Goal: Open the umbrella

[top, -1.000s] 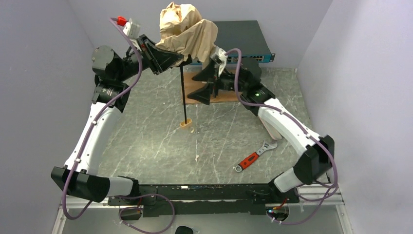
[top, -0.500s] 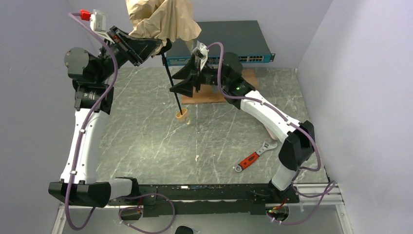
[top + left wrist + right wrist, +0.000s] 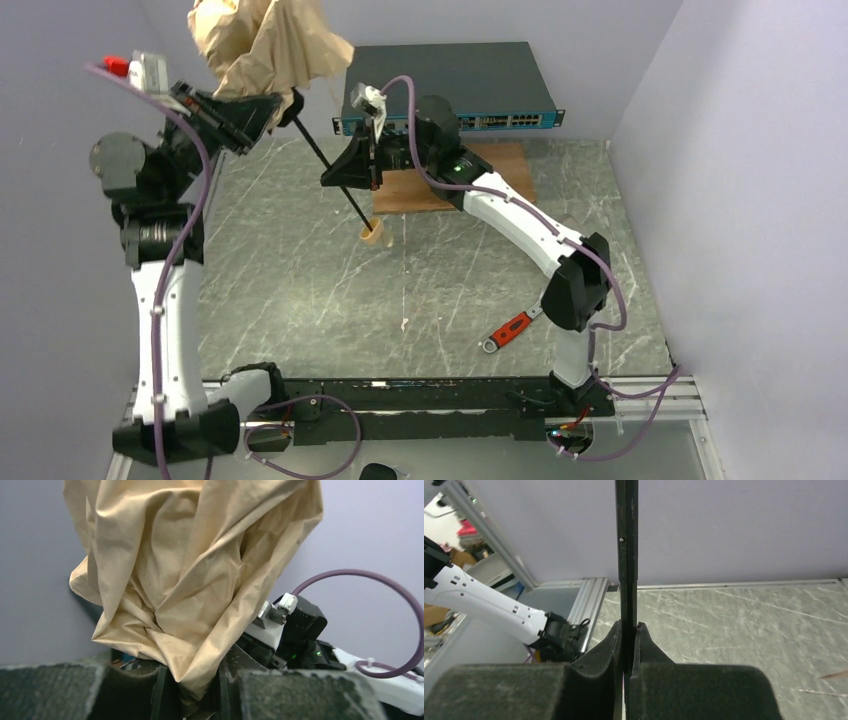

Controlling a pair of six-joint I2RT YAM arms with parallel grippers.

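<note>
Right gripper [image 3: 629, 630] first: went from spread wide beside the black shaft [image 3: 626, 555] to pinched shut on it, around the middle of its length, well above the cream handle [image 3: 372, 233] down by the table [image 3: 450, 290]. Left gripper [image 3: 192, 680]: kept partly closed on the bunched fabric [image 3: 190, 580] of the umbrella [image 3: 262, 45], carried that end up and leftward, tilting the shaft. Judged held at both ends now, ready for pulling apart, though not yet open
</note>
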